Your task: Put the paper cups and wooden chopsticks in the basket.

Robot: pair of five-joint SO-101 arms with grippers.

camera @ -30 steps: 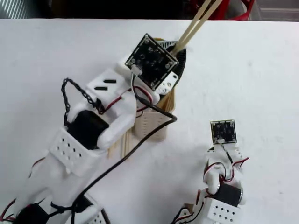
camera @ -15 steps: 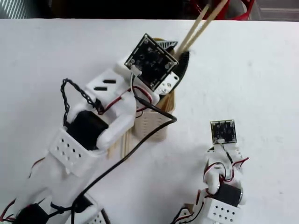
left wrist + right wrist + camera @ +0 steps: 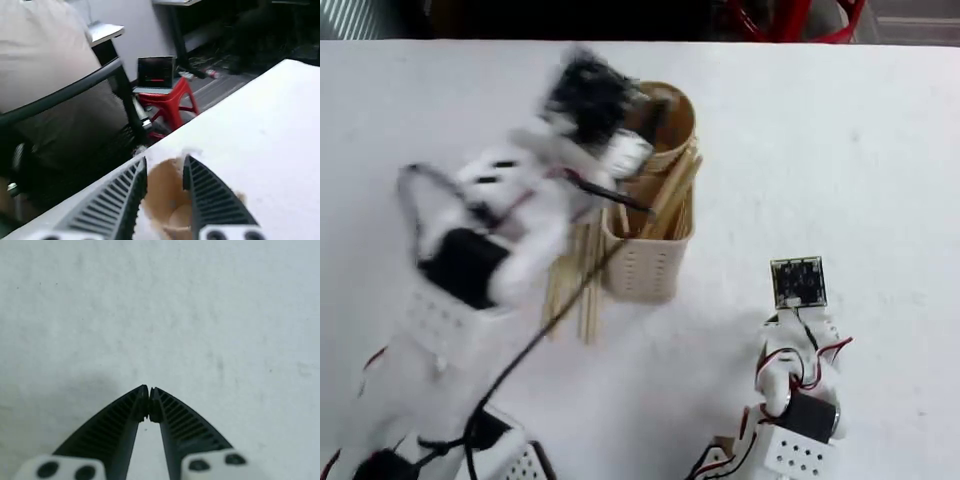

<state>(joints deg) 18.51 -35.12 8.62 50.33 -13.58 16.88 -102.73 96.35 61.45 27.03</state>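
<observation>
The left claw (image 3: 164,160), narrowly parted and empty, hangs by the paper cup (image 3: 665,120), which sits in the basket (image 3: 645,270) toward the tabletop's (image 3: 840,150) far edge. The loose chopsticks (image 3: 590,305) lie just beside the basket on its left-edge side, long axis running far to near, under the nearer left arm. The right claw (image 3: 149,390) is closed on nothing. A second ago the left claw held the chopstick pair (image 3: 670,190) upright; it now leans inside the basket, and the arm has swung left.
</observation>
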